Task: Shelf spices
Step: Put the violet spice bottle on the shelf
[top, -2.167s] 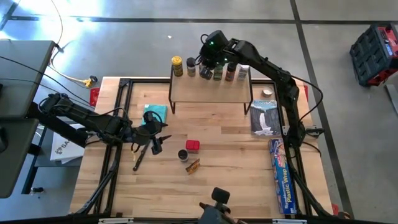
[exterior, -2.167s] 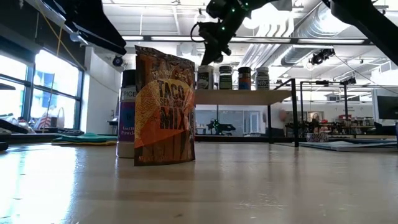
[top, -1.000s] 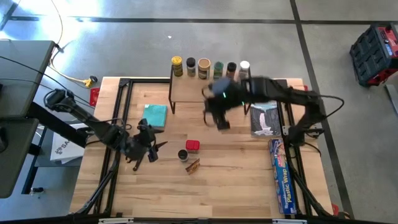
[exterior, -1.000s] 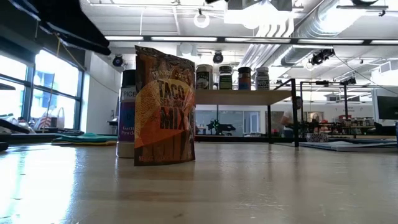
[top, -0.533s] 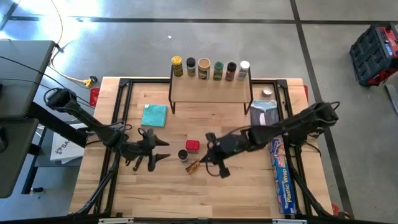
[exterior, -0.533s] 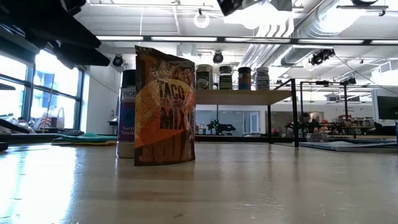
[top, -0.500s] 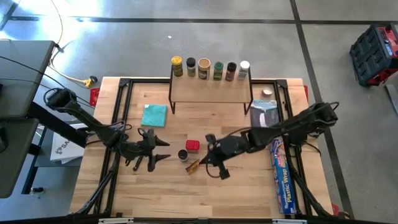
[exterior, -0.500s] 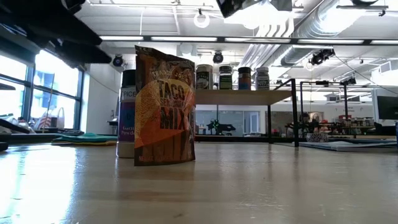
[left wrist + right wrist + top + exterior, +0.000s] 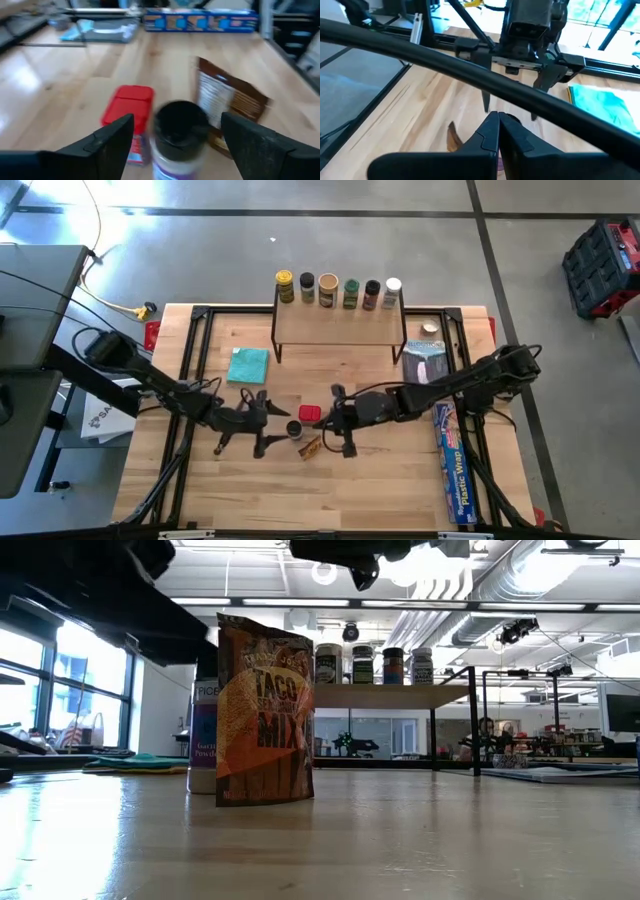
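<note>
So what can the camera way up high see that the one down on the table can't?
Only the high view shows the red box, the blue plastic-wrap box and both grippers: the left gripper open by the dark-lidded jar, the right gripper shut. Only the low view shows the packet's "Taco Mix" label and the room behind. Both show the shelf with its row of jars.

Packet [image 9: 264, 710] reads "TACO ... MIX". Long blue box [image 9: 453, 465] reads "Plastic Wrap". Jar [image 9: 203, 735] behind packet shows partial "PICE".
</note>
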Controlling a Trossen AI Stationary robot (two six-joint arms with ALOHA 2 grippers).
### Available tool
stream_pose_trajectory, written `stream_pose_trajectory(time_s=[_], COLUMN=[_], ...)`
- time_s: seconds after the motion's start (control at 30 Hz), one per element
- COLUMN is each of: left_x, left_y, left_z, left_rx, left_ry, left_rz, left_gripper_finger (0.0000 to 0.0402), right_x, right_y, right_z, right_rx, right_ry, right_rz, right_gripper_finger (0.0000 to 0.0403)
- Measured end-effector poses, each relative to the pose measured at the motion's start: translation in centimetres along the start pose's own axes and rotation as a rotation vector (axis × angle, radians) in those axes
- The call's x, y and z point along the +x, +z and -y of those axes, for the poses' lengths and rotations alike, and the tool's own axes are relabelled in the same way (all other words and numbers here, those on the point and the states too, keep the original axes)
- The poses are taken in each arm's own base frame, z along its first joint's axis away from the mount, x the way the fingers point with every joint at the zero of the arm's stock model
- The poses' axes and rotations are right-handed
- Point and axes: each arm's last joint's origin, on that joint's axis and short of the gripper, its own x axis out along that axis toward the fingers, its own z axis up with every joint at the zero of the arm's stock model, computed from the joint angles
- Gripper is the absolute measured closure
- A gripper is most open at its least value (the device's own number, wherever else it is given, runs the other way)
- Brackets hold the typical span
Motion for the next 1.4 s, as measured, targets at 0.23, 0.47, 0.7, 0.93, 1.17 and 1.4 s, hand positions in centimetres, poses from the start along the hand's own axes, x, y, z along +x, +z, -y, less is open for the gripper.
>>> stream_pose_trajectory(time_s=[0.23, 0.47, 0.7, 0.93, 1.17, 1.4], left_x=[1.0, 2.0, 2.5, 2.7, 2.7, 2.1], left_y=[-0.1, -0.7, -0.8, -1.0, -0.9, 0.2], left_z=[-0.1, -0.5, -0.9, -0.9, -0.9, -1.1], left_rx=[0.032, 0.025, 0.001, -0.020, -0.024, -0.056], left_ry=[-0.040, -0.066, -0.089, -0.103, -0.100, -0.123], left_rz=[0.026, 0.009, 0.004, -0.011, -0.002, 0.031], left_gripper_finger=[0.0106, 0.0106, 0.0106, 0.0138, 0.0206, 0.0210], right_x=[0.0, 0.0, 0.0, 0.0, 0.0, -0.1], right_y=[-0.1, -0.1, -0.1, -0.1, -0.1, 0.3], right_z=[0.2, 0.2, 0.2, 0.2, 0.2, 0.2], right_rx=[0.042, 0.042, 0.042, 0.042, 0.042, 0.061], right_ry=[-0.005, -0.005, -0.004, -0.004, -0.004, -0.002], right_rz=[-0.004, -0.004, -0.005, -0.006, -0.007, 0.035], right_gripper_finger=[0.0403, 0.0402, 0.0402, 0.0402, 0.0402, 0.0402])
